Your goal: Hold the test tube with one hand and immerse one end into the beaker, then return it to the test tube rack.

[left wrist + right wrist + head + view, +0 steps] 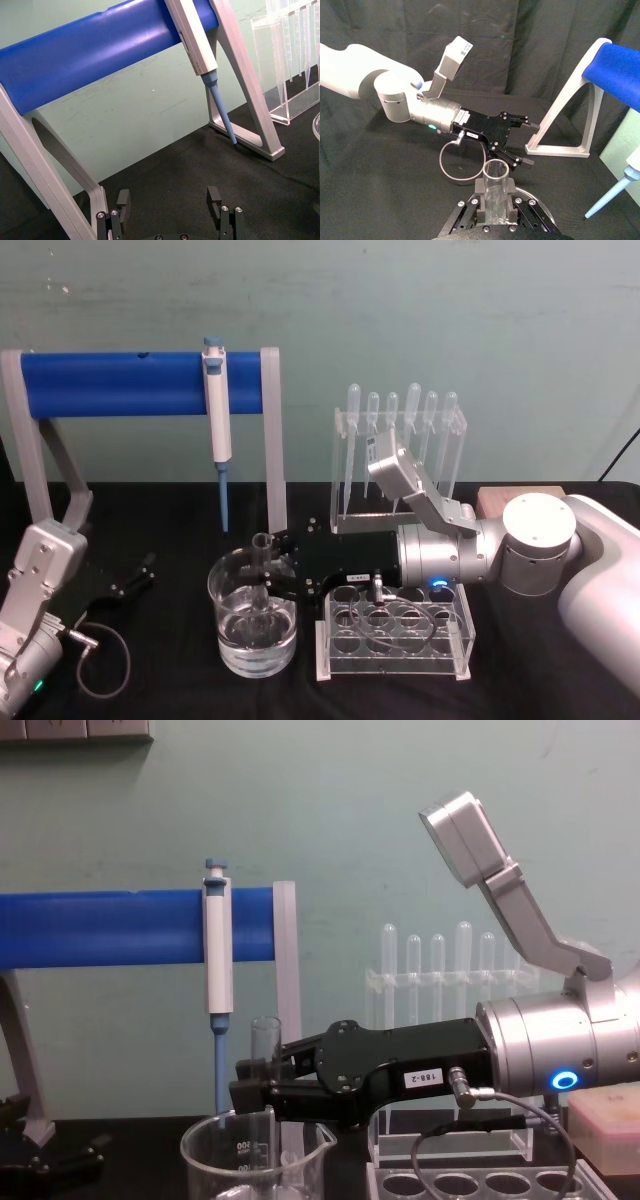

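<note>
The test tube [263,552] stands upright, clear glass with its open rim on top, and my right gripper [272,566] is shut on its upper part. Its lower end reaches down inside the beaker [222,618], a wide clear glass holding water. From the side, the tube [265,1038] rises above the black gripper [247,1087] over the beaker [215,1152]. The right wrist view has the tube [496,185] clamped between the fingers [479,188]. My left gripper [135,580] rests open at the table's left, with nothing between its fingers [122,200].
A blue-and-white pipettor [217,410] hangs from the blue-barred stand [120,383] behind the beaker. An acrylic pipette stand [400,455] is at the back, a clear tube rack [395,635] right of the beaker, and a wooden block [515,500] far right.
</note>
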{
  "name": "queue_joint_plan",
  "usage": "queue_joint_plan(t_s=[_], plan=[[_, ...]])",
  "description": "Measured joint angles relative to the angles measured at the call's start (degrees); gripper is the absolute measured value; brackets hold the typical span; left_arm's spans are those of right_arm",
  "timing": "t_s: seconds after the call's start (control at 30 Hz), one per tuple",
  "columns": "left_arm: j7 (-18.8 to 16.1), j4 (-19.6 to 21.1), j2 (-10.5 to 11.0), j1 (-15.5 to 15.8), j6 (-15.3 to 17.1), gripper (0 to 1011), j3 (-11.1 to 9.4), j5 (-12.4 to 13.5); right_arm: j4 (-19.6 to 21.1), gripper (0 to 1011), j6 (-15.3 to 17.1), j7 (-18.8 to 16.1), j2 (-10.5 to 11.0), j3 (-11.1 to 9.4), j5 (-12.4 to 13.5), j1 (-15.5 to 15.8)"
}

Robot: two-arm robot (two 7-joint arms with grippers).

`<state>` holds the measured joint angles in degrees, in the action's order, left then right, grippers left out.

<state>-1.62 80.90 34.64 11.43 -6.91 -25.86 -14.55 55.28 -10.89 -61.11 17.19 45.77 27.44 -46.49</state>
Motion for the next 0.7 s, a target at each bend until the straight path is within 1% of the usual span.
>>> queue_joint_plan(t_s=[0.7], plan=[[0.0, 0.0, 0.0, 0.0, 0.0, 1000, 0.0, 0.0, 0.0, 230, 0.0, 0.0, 0.0, 0.0, 0.0, 0.0]])
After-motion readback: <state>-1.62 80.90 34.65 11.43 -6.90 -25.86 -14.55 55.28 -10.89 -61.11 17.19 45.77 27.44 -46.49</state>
